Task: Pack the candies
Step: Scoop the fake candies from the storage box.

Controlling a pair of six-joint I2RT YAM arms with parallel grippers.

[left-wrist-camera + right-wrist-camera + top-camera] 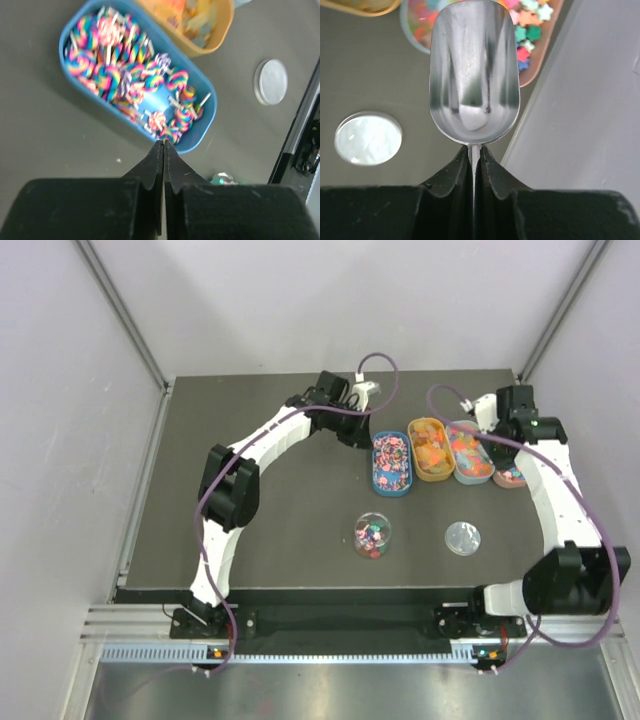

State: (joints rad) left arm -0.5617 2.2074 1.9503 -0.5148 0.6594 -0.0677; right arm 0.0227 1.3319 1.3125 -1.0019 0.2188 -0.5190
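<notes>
The candies lie in a row of oval trays at the back right. Swirled lollipop candies (125, 75) fill the blue tray (391, 462). Orange gummies are in the orange tray (432, 448), bright bits in the pale tray (467, 452), and star pieces (527, 30) in the pink tray (511, 476). A clear round cup (373, 534) in front holds mixed candies. My left gripper (164, 143) is shut and empty, with its tips just left of the blue tray's back half. My right gripper (474, 150) is shut on the handle of the metal scoop (474, 75). The scoop is empty and hangs over the pale and pink trays.
The clear round lid (462, 537) lies flat on the dark mat, right of the cup. The mat's right edge and the pale wall (590, 125) are close beside the pink tray.
</notes>
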